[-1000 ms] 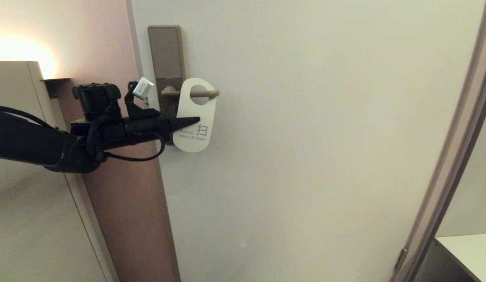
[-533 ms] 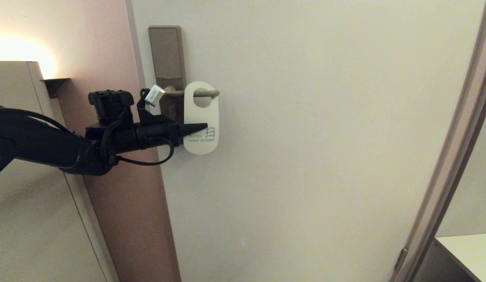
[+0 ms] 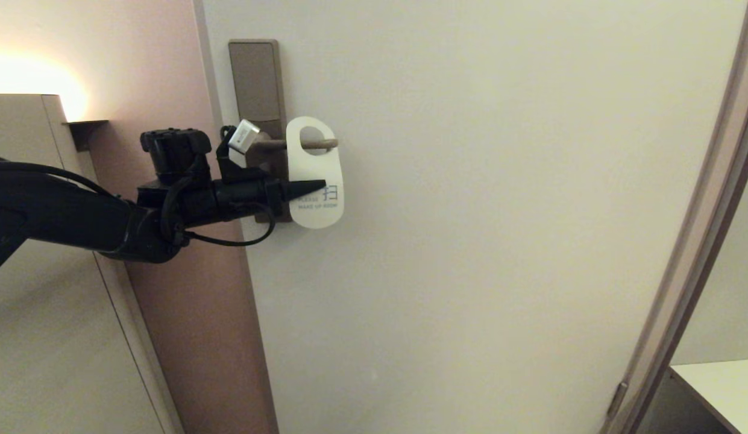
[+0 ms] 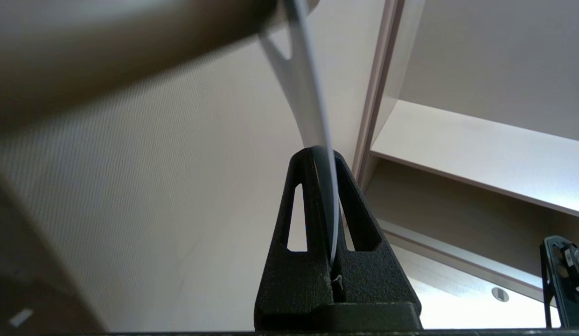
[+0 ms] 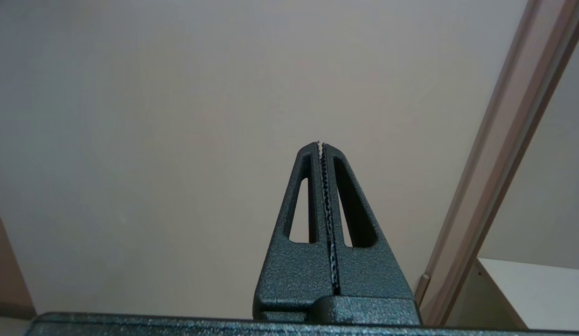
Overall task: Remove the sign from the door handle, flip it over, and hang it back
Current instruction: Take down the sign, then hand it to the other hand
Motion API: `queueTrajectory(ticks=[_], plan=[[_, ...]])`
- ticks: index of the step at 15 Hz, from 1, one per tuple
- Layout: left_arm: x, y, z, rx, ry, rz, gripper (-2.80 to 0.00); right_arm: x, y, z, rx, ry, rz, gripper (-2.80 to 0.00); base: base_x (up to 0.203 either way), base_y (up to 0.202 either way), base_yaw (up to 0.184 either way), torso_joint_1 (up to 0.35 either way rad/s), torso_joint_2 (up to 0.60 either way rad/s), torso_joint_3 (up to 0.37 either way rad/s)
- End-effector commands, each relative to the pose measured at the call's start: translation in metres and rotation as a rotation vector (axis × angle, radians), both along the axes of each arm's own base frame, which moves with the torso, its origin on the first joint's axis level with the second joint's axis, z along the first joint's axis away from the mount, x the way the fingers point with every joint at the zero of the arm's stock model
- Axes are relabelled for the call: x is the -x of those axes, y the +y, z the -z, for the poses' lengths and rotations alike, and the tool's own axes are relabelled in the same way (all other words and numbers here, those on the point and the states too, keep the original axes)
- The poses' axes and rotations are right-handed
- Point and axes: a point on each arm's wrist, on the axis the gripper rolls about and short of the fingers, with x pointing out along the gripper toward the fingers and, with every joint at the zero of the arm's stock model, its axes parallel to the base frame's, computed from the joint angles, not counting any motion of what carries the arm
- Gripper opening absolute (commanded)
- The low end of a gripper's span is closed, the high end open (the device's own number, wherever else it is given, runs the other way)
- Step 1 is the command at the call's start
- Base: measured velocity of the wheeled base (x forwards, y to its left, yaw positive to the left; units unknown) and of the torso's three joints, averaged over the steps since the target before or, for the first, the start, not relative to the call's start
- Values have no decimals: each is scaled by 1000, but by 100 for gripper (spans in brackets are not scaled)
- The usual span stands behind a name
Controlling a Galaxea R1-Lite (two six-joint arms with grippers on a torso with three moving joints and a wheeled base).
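Observation:
The sign (image 3: 318, 208) shows its white face with grey lettering and stands nearly upright in front of the door. Its round hole is threaded over the door handle (image 3: 330, 143), a slim metal lever on the tall bronze-grey lock plate (image 3: 255, 78). The lever crosses the lower part of the hole. My left gripper (image 3: 321, 184) reaches in level from the left and is shut on the sign's middle. In the left wrist view the sign (image 4: 311, 93) runs edge-on out of the left gripper (image 4: 323, 153) up to the blurred door handle (image 4: 130, 42). My right gripper (image 5: 321, 143) is shut on nothing, facing the bare door.
The pale door (image 3: 500, 211) fills the middle, with its frame (image 3: 693, 241) slanting down the right. A white surface (image 3: 720, 389) sits at the lower right. A beige cabinet (image 3: 24, 193) and a pinkish wall (image 3: 187, 313) stand on the left behind my left arm.
My left arm has moved right with the sign. The sign slid along the handle toward its free end, straightened, and now sits higher on the lever.

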Motion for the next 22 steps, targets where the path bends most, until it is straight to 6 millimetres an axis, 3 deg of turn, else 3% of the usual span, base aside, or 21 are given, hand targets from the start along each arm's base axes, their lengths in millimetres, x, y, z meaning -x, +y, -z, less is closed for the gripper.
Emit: queueTrajectory(ticks=[1, 11, 17, 22], plan=[[1, -6, -2, 3, -11, 18, -280, 0, 0, 0, 1, 0, -1, -280, 0, 0, 0, 0, 0, 0], [9, -23, -2, -2, -8, 32, -280, 0, 0, 0, 1, 1, 0, -280, 0, 0, 0, 0, 0, 0], [44, -17, -17, -3, -5, 40, -280, 0, 0, 0, 1, -1, -2, -280, 0, 0, 0, 0, 0, 0], [85, -5, -37, 2, -30, 3, -280, 0, 0, 0, 1, -1, -2, -280, 0, 0, 0, 0, 0, 0]])
